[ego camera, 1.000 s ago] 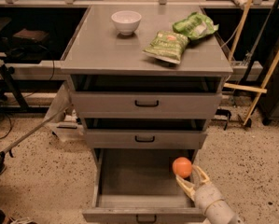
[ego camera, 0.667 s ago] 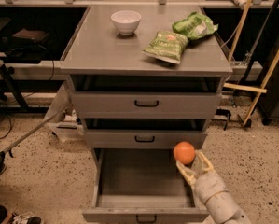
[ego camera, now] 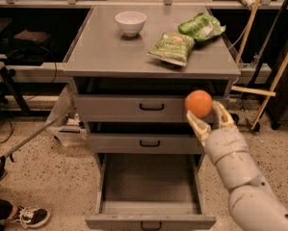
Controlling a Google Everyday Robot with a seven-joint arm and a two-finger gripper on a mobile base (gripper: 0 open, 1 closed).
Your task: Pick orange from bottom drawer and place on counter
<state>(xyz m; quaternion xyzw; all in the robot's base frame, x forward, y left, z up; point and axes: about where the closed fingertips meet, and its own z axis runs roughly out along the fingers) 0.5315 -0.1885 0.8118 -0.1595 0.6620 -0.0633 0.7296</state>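
Orange (ego camera: 198,103) clamped in pincer (ego camera: 205,115), mid-air, not yet above counter (ego camera: 114,52)

Pincer grasps the orange in front of the right end of the top drawer (ego camera: 119,108), below the counter's front lip and above the open bottom drawer (ego camera: 148,182). Main risk: a forward move at this height drives fruit or fingers into the lip, so it likely needs more height first. The fingers appear to cup the lower half only (smooth round fruit, so slip looks plausible), and a bump could pop it out into the drawer or onto the floor. Nearest counter area holds a green chip bag (ego camera: 173,46), with a second bag (ego camera: 201,28) behind. Setting down on a bag probably means roll-off. The bare patch in front of the white bowl (ego camera: 130,22) looks safer.
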